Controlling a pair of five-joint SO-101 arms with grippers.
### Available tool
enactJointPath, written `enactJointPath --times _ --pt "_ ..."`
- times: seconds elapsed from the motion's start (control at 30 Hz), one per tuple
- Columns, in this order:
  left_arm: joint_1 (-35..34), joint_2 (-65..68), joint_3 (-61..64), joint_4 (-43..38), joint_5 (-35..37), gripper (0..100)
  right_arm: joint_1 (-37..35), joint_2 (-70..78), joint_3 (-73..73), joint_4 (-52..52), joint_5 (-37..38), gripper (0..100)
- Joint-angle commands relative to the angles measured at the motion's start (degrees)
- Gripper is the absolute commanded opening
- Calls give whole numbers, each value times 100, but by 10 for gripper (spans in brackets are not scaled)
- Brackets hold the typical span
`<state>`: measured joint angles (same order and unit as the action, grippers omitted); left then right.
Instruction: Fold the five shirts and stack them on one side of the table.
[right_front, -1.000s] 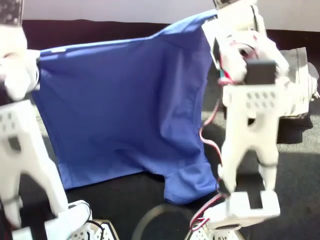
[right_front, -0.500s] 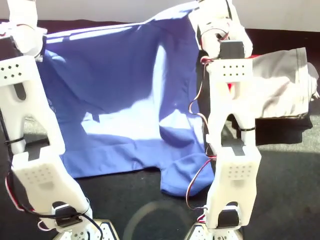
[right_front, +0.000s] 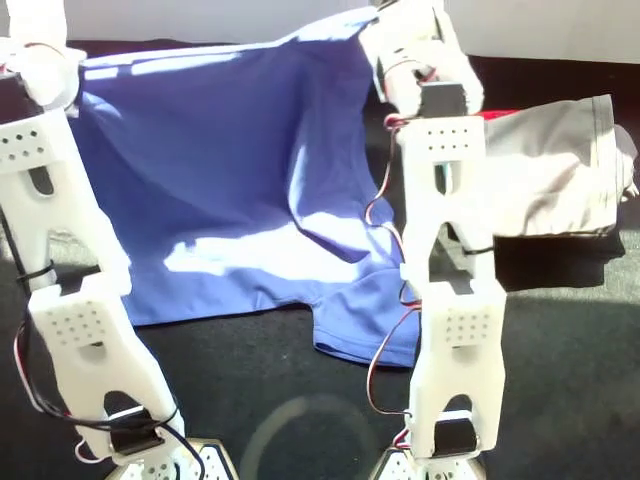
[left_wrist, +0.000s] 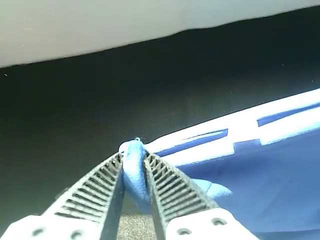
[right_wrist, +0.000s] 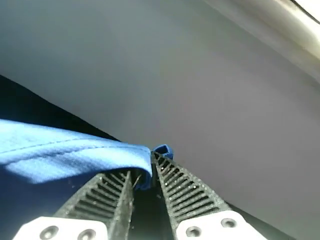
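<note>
Table (right_front: 560, 360): dark cloth surface.
Blue shirt (right_front: 230, 170): spread over left and centre. Far edge is lifted off the table; near hem and one sleeve rest on it. Not yet folded.
Grey shirt (right_front: 550, 170): folded, at right side. No. of shirts under it cannot be told.
Left gripper (left_wrist: 132, 152): jaws pinching far-left corner of blue shirt.
Right gripper (right_wrist: 152, 157): jaws pinching its far-right edge.
Est. progress: partly done. Fold and stacking of blue shirt remain.

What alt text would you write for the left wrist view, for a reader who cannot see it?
The left gripper is shut on a bunched edge of a blue fabric shirt, which stretches away over a black table.
</note>
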<state>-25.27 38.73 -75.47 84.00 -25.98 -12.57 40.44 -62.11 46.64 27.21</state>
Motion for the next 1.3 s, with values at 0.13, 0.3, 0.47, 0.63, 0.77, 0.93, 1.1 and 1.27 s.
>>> enactJointPath --times 0.13,0.3,0.47,0.63,0.77,0.93,1.1,1.27 --pt "-57 901 -136 26 -44 10 -198 804 -13 -66 35 6" --pt "48 1684 -136 237 -35 10 -198 1349 -40 558 35 6" --pt "127 2246 -171 659 -35 10 -180 1552 -84 1112 26 6" --pt "84 1938 -171 1125 -35 10 48 1420 -1095 2114 26 6" --pt "136 1411 -127 1697 -35 10 48 1323 -2185 3635 26 6" --pt "-31 901 -31 1758 -35 10 48 1358 -3459 5279 26 6" --pt "-31 92 1490 1758 -220 10 110 1305 -3741 5464 26 6" --pt "-57 -822 2993 1732 -237 10 242 1174 -3714 5473 -888 6"
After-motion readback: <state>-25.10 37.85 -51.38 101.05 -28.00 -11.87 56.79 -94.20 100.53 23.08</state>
